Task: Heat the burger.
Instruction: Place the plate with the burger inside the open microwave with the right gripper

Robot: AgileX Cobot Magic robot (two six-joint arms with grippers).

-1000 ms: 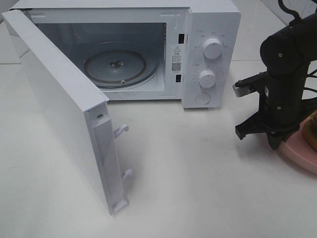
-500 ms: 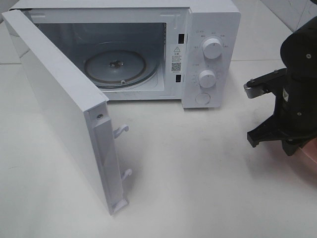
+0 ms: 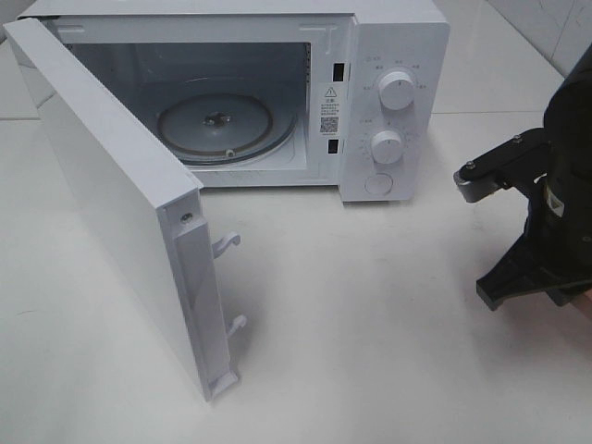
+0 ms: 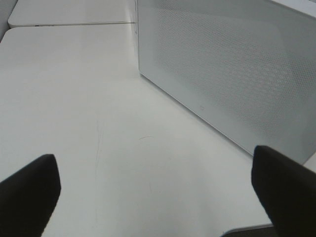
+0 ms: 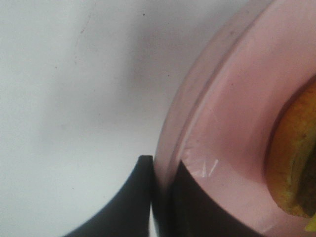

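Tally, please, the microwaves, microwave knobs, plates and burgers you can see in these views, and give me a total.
microwave: 1
knobs: 2
pink plate: 1
burger: 1
Total: 5

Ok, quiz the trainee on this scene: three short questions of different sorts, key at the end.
1. True or false: the door of the microwave is shut.
2. The right pincer is shut on: A a cup, B the rim of the pink plate, C the door.
3. Name the food on the plate.
Key: 1 false; 2 B; 3 the burger.
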